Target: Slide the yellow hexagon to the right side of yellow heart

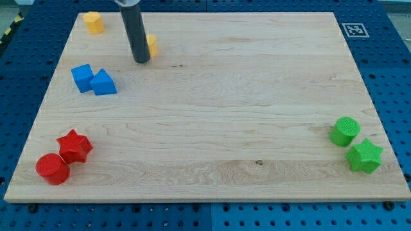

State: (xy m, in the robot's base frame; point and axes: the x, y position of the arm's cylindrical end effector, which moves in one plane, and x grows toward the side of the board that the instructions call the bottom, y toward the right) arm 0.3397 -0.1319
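Two yellow blocks: hexagon point(94, 22) top-left; other point(153, 45) touching my tip point(141, 61).

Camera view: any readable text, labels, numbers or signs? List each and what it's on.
No words, brands or numbers can be read.
Only sign: a black-and-white square fiducial marker, beside the wooden board's top right corner; it carries a pattern, no letters.
Blocks and rod carry no markings; my tip is plain dark.
Black-and-yellow hazard stripes at the view's left edge, no text.

A pale wooden board point(212, 115) lies evenly lit on a blue perforated table point(392, 58), a black-and-white marker point(354, 29) at its top-right corner.
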